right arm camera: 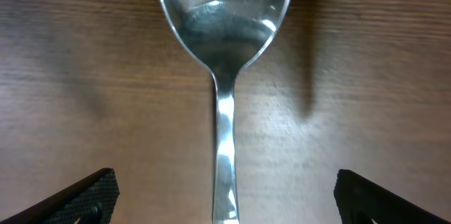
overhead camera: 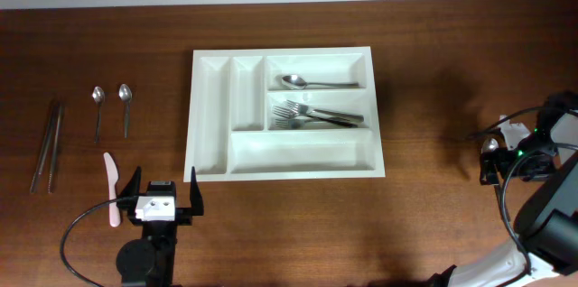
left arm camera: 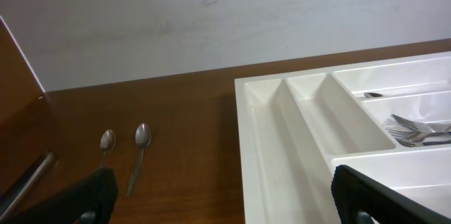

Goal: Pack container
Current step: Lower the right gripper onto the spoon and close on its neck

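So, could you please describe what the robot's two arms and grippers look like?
The left gripper has black wedge-shaped fingers on a white block with two dark round holes; a black cable loops beside it. The right arm is black with a white lower link, black cables and a small green light. The right gripper has matte black fingers too.

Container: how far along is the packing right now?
Done: one metal spoon and several metal forks lie in the large white plastic cutlery tray. In hand: nothing; the open right gripper hovers over a second metal spoon on the table, and the left gripper is open. Left: two small spoons, two long metal utensils, a pink plastic knife.
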You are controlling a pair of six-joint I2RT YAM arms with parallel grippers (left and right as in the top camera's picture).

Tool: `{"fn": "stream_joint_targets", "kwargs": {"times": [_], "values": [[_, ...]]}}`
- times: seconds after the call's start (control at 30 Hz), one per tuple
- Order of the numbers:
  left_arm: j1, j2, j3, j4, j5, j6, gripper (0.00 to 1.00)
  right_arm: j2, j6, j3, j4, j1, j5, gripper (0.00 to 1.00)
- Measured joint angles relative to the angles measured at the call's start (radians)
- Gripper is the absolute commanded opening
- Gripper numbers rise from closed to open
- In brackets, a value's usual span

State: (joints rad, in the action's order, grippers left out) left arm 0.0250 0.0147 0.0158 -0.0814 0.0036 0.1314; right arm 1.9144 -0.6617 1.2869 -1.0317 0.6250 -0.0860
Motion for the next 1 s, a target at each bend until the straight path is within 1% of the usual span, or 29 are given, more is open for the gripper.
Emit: {"fn": "stream_joint_targets", "kwargs": {"times": [0.17,1.0], "values": [[0.0,0.0,0.0,0.0,0.0,0.0,0.99,0.041,0.006,-0.001,0.02,0.0,0.0,0.99],[0.0,0.0,0.0,0.0,0.0,0.0,0.99,0.07,0.037,-0.002,0.103,-0.004,0.016,1.0]]}}
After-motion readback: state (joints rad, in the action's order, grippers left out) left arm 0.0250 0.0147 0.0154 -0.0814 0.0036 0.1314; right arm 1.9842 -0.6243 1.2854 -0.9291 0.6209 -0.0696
